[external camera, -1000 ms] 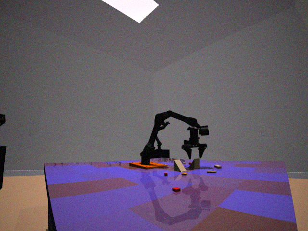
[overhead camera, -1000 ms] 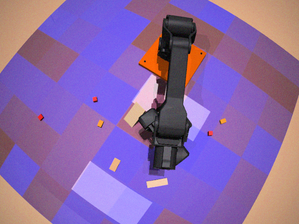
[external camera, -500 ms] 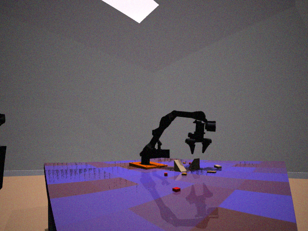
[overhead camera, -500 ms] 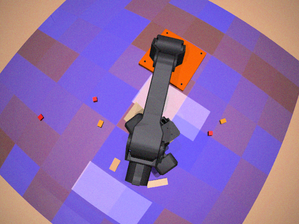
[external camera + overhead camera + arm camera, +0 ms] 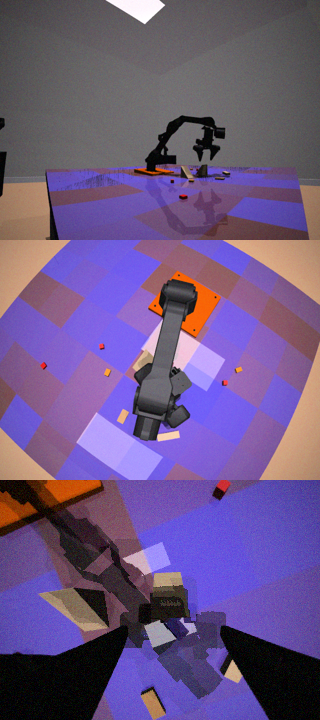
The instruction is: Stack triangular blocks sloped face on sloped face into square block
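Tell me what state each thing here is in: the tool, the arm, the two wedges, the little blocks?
Tool: open, holding nothing, above the table.
Arm: raised and bent over the table.
Wedge nearer the orange plate: on the table, slope exposed.
Other wedge: standing on the table, apart from the first.
Three red blocks: lying loose.

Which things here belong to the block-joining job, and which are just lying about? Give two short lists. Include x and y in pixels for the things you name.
Job:
- left triangular block (image 5: 186, 172) (image 5: 77, 611)
- right triangular block (image 5: 202, 171) (image 5: 168, 580)
- gripper (image 5: 206, 159) (image 5: 173, 630)

Lying about:
- three red blocks (image 5: 101, 346) (image 5: 183, 196) (image 5: 222, 488)
- two orange blocks (image 5: 107, 372) (image 5: 191, 181)
- two tan flat pieces (image 5: 122, 416) (image 5: 219, 178) (image 5: 153, 704)
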Motion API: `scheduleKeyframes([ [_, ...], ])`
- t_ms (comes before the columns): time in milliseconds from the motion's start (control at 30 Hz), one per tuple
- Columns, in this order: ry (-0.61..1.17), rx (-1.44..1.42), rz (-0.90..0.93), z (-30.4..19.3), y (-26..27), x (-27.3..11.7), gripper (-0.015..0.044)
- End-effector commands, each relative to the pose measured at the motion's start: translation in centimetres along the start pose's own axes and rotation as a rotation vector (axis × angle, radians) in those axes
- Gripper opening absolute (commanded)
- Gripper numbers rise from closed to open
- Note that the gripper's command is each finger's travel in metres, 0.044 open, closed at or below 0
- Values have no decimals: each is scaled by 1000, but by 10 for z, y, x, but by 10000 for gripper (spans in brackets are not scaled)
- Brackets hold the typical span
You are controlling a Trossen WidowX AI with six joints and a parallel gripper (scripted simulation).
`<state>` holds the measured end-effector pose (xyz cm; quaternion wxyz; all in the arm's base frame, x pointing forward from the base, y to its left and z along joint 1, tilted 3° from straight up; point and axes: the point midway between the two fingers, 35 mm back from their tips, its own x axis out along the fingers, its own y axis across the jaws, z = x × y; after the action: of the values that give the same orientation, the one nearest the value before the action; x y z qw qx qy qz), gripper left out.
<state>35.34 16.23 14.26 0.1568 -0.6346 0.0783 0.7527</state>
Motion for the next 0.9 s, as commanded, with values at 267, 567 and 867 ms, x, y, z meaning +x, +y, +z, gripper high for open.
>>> scheduleKeyframes([
  [267, -31, -6, 5, 0, -1, 23, 440],
  [567, -46, -9, 7, 1, -1, 37, 440],
  [867, -61, -12, 10, 2, -1, 52, 440],
])
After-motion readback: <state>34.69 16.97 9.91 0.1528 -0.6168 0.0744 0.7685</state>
